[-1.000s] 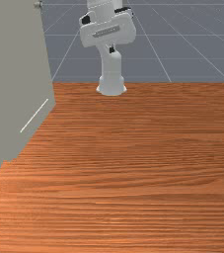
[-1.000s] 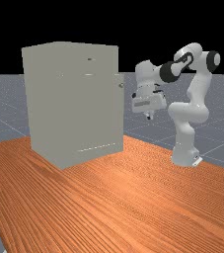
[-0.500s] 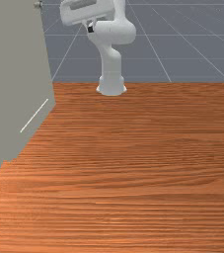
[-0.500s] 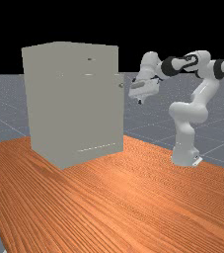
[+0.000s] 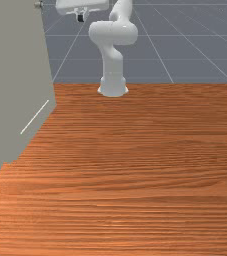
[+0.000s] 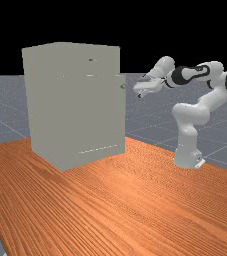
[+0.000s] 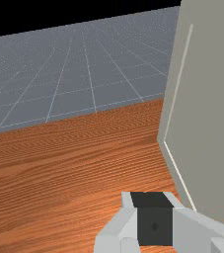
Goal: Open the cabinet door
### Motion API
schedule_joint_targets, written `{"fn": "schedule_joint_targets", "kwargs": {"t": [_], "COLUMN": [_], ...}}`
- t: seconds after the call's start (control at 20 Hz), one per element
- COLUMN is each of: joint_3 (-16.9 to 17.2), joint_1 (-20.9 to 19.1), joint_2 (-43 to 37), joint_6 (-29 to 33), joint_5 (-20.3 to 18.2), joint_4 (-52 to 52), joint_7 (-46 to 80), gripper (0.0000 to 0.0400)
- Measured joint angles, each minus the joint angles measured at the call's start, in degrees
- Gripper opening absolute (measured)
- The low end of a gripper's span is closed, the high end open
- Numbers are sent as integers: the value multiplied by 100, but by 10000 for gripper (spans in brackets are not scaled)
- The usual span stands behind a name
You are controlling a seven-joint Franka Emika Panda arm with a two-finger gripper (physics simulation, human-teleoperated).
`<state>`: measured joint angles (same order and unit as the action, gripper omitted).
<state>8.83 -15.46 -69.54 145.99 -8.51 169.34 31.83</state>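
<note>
Closed, empty gripper [image 6: 140, 95] has been raised and tilted flatter near the knob [image 6: 123, 86] of the cabinet [image 6: 75, 112], far view's left half, so approach seems advanced, pull still pending

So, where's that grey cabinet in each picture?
Front view: the cabinet is at the upper left.
Far view: left of the middle, across from the arm.
Wrist view: beside the gripper.
Shared landmark: the orange-brown wooden table, next to the cabinet's lower edge.
</note>
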Motion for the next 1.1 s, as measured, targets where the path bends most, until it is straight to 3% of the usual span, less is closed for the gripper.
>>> {"fn": "schedule_joint_targets", "kwargs": {"t": [0.15,0.3,0.45,0.8,0.85,0.9,1.0,1.1], "joint_3": [3,-46,-91,222,312,411,730,1002], "joint_1": [-43,-192,-506,-1340,-1474,-1574,-1578,-1521], "joint_2": [-544,-1268,-1626,-1897,-1837,-1763,-1581,-1322], "joint_6": [331,-19,-178,-42,60,185,703,1277], "joint_5": [-8,98,228,502,572,628,664,667], "joint_4": [273,331,344,281,300,327,414,490], "joint_7": [-65,-139,-117,-195,-266,-345,-575,-737], "gripper": [0,0,0,0,157,252,346,380]}}
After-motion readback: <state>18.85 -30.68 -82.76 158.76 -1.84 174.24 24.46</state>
